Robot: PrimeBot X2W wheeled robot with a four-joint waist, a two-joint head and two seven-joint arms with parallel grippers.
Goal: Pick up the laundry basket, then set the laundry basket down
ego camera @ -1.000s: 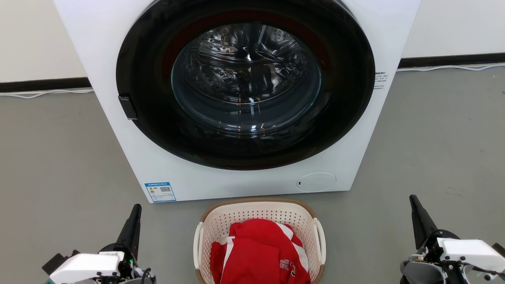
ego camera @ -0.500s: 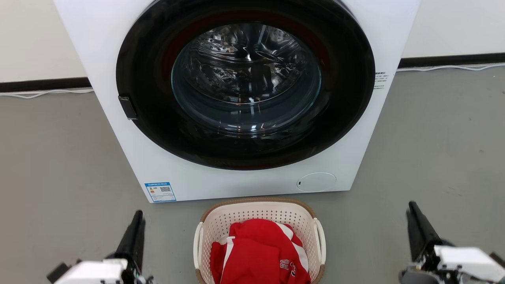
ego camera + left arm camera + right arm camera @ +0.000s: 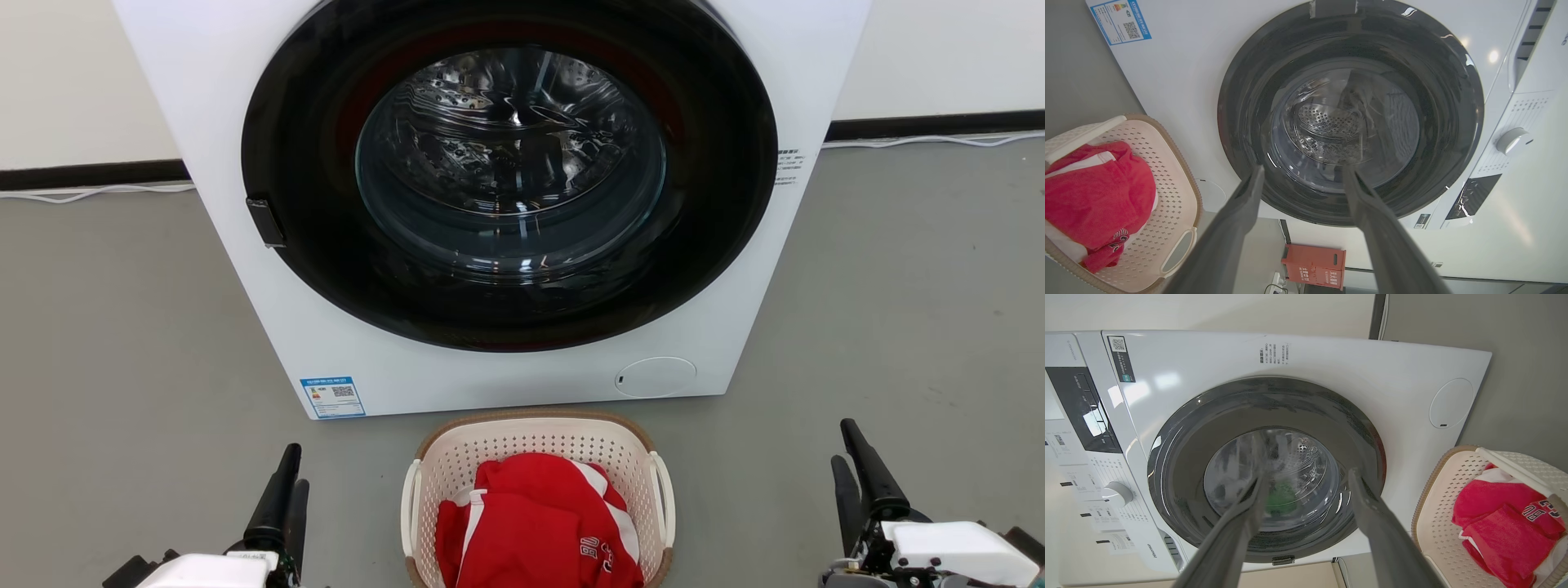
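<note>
I've got left gripper [image 3: 295, 465] and right gripper [image 3: 842, 443] spread wide, empty, flanking the laundry basket [image 3: 531, 443] on the floor [image 3: 122, 367] before the washing machine [image 3: 326, 343]. I judge they're staged for its side handles [image 3: 663, 498].

laundry basket [image 3: 535, 437]: near end cut off by bottom edge | blue label [image 3: 331, 397]: print too small

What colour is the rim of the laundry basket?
The laundry basket has a brown rim; the head view shows it best.
</note>
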